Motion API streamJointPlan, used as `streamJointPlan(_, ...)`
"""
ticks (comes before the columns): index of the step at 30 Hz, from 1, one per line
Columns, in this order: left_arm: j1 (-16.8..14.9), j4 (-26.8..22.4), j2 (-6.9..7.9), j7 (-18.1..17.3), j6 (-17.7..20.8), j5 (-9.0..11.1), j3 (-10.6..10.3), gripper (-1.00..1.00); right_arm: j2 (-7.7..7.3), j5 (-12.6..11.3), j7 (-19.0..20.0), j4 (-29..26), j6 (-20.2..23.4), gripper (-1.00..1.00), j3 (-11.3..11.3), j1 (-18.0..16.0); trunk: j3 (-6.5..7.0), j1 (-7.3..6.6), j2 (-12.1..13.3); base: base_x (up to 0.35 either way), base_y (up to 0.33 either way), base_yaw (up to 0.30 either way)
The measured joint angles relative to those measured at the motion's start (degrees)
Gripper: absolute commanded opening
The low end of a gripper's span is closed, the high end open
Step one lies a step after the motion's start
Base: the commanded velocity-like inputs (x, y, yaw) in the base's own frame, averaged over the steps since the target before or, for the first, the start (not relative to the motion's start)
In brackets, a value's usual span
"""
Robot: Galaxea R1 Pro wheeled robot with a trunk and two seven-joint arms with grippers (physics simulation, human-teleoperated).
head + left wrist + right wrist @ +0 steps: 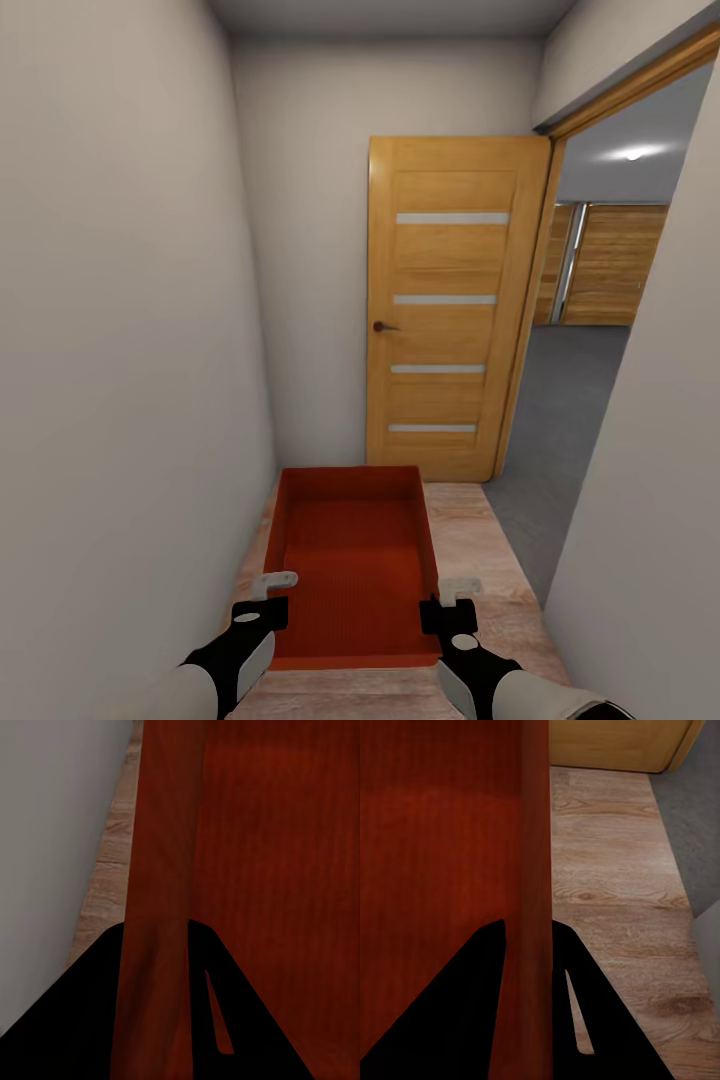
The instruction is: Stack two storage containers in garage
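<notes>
An orange-red open-top storage container (355,560) hangs level in front of me above the light wood plank floor (480,560). My left gripper (262,610) is shut on its left side wall (161,870), one finger inside the bin and one outside. On the opposite side wall (529,832), my right gripper (447,612) is shut the same way. The ribbed inside bottom is bare. Through the doorway at right I see the garage's dark grey floor (570,400) and its wood-plank door (610,265).
I am in a narrow corridor with pale walls close on the left (120,350) and right (650,500). An open wooden door (450,310) with frosted strips stands against the end wall. The doorway into the garage opens ahead to the right.
</notes>
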Motion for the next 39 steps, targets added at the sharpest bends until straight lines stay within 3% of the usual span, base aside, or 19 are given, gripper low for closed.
streamJointPlan(13,0.0,0.0,0.05,-0.1,0.0,0.1,0.0,-1.00,0.04,-0.1,-0.1,0.0,0.0,-1.00,0.1,0.0,0.00,0.00,0.0,0.324,0.000,-0.037)
streamJointPlan(31,0.0,0.0,-0.01,0.0,0.0,0.0,0.0,-1.00,-0.01,0.1,0.0,0.0,0.0,-1.00,0.0,0.0,0.00,0.00,0.0,0.321,0.068,-0.273)
streamJointPlan(39,0.0,0.0,-0.01,0.0,0.0,0.0,0.0,-1.00,-0.01,0.0,0.0,0.0,0.0,-1.00,0.0,0.0,0.00,0.03,0.0,0.103,0.045,-0.285)
